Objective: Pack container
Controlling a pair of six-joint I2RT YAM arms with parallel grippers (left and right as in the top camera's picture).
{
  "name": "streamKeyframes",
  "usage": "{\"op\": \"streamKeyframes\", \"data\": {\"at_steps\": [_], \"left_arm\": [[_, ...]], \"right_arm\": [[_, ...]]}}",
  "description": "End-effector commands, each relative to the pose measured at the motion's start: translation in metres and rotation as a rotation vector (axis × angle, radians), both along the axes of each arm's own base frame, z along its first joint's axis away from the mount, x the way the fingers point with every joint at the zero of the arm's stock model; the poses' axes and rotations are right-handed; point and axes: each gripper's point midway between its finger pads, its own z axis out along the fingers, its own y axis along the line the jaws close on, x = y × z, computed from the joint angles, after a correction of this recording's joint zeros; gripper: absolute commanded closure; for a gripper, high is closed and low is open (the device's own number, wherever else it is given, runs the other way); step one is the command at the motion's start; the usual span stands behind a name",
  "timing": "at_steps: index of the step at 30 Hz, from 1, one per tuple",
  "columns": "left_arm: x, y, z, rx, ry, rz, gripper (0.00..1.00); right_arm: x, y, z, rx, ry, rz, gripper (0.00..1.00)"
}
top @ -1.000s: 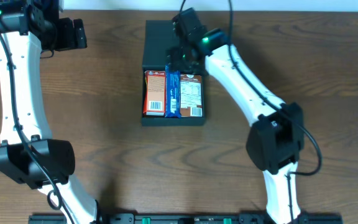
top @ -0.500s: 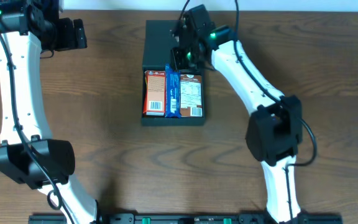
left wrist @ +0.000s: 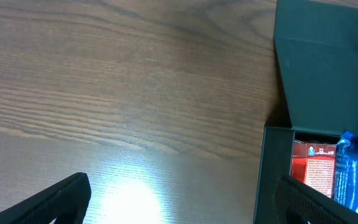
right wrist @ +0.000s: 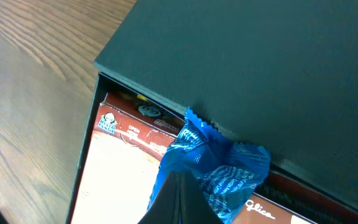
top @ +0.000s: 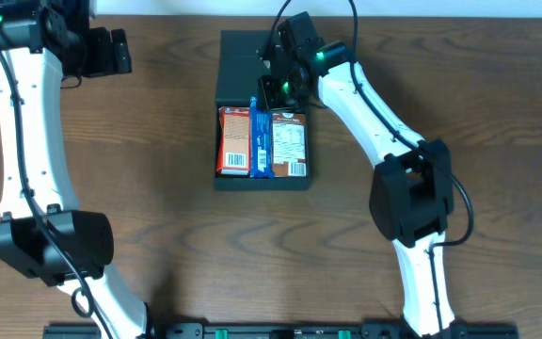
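The container (top: 262, 184) is a dark green-black box at the table's middle, its flap lid (top: 238, 61) lying open toward the far side. Inside lie an orange-red carton (top: 234, 141), a blue packet (top: 262, 141) and a brown carton (top: 291, 143) side by side. My right gripper (top: 273, 94) hovers over the packets' far ends, shut. In the right wrist view its joined fingertips (right wrist: 180, 180) sit right on the crinkled end of the blue packet (right wrist: 222, 162), next to the lid (right wrist: 260, 68). My left gripper (top: 120, 52) stands open at the far left, holding nothing (left wrist: 182, 199).
In the left wrist view bare wood lies under the open fingers, and the container's left wall (left wrist: 272, 168) is at the right. The right arm's elbow (top: 410, 193) stands over the table to the right of the box.
My right gripper has gone from partly open to shut over the blue packet's far end, and its arm has shifted slightly. The left arm has not moved.
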Motion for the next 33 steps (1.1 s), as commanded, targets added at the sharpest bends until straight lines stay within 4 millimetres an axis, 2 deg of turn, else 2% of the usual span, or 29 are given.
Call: {"op": "streamKeyframes", "data": {"at_steps": [1, 9, 12, 15, 19, 21, 23, 26, 29, 33], "left_arm": [[0.001, 0.002, -0.004, 0.003, 0.008, -0.006, 0.05], [0.001, 0.002, -0.004, 0.003, 0.008, -0.006, 0.05], [0.001, 0.002, -0.004, 0.003, 0.008, -0.006, 0.05], [0.001, 0.002, -0.004, 0.003, 0.008, -0.006, 0.05], [0.001, 0.002, -0.004, 0.003, 0.008, -0.006, 0.05], [0.002, 0.002, -0.004, 0.003, 0.006, -0.006, 0.05], [0.002, 0.002, -0.003, 0.004, 0.003, -0.006, 0.05], [0.003, 0.002, -0.003, 0.004, 0.000, -0.006, 0.05], [0.004, 0.002, -0.003, 0.004, -0.003, -0.005, 0.05], [0.005, 0.002, -0.002, 0.001, -0.009, 0.001, 0.05]], "right_arm": [[0.001, -0.004, -0.028, -0.040, 0.032, 0.008, 0.99], [0.001, -0.004, -0.032, -0.035, 0.043, 0.008, 0.99], [0.005, -0.005, -0.025, -0.014, 0.033, 0.006, 0.99], [0.014, -0.010, -0.001, 0.017, -0.007, -0.007, 0.99], [0.030, -0.023, 0.052, 0.038, -0.144, -0.002, 0.99], [0.031, -0.029, 0.079, 0.040, -0.212, 0.013, 0.99], [0.026, -0.034, 0.099, 0.042, -0.252, 0.032, 0.99], [0.011, -0.040, 0.108, 0.015, -0.255, 0.086, 0.99], [-0.010, -0.045, 0.099, -0.016, -0.204, 0.166, 0.99], [-0.048, -0.040, 0.087, 0.006, -0.105, 0.309, 0.98]]}}
